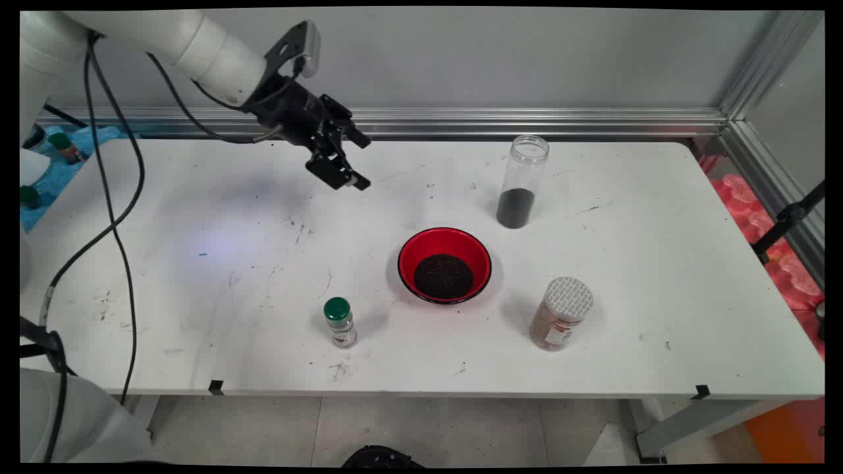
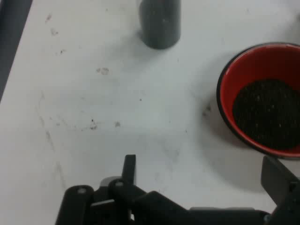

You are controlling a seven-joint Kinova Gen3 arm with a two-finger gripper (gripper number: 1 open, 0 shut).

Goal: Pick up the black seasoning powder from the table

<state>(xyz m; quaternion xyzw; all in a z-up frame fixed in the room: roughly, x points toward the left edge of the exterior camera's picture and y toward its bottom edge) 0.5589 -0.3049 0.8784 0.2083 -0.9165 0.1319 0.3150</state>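
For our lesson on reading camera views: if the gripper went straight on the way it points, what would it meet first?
Probably bare table. The open gripper aims between the tall jar and red bowl; depth is uncertain.

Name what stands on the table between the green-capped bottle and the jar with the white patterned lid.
The red bowl of dark grains stands between the green-capped bottle and the jar with the white patterned lid, set slightly farther back. The main view shows it.

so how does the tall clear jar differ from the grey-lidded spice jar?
The tall clear jar stands open with no lid; the spice jar wears a grey patterned lid. The clear jar is taller and slimmer, the spice jar shorter and wider. The clear jar holds a low layer of black grains, the spice jar is mostly full of brown powder and bears a label. Both are upright, clear-walled and right of the red bowl.
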